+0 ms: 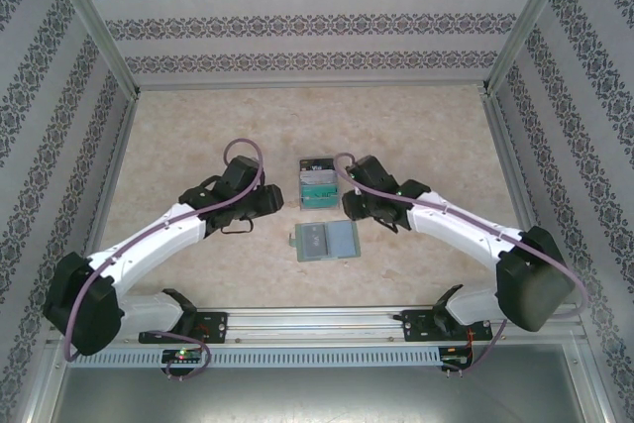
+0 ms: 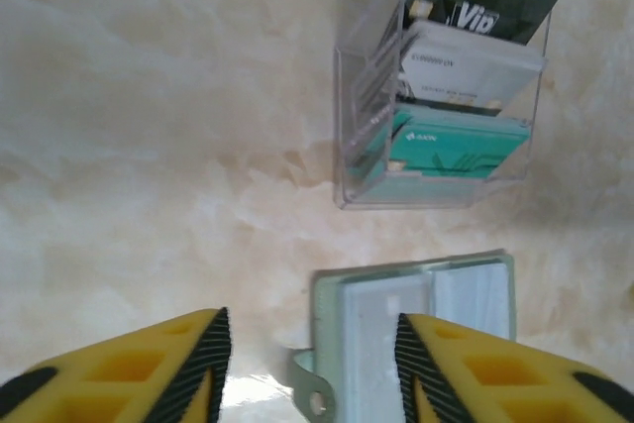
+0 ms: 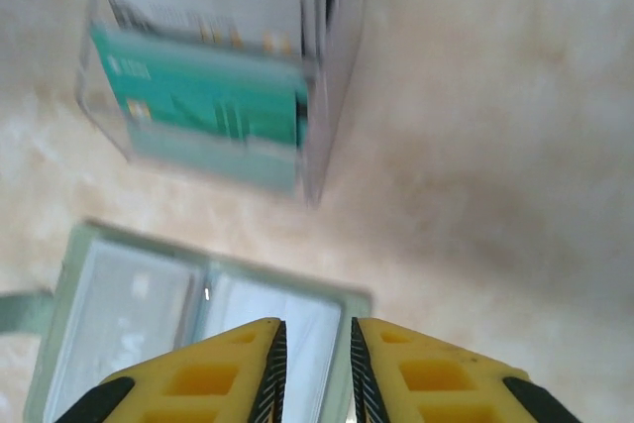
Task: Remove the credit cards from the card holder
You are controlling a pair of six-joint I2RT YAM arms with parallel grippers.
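The card holder [image 1: 327, 242] lies open and flat near the middle of the bench, its tab pointing left. Just behind it, the credit cards [image 1: 317, 185] stand in a clear box [image 2: 342, 126]. The left gripper [image 2: 312, 329] hangs about half open to the left of and behind the holder, grasping nothing. The right gripper [image 3: 317, 329] is over the holder's right panel, nearly closed, with a thin gap and nothing in it.
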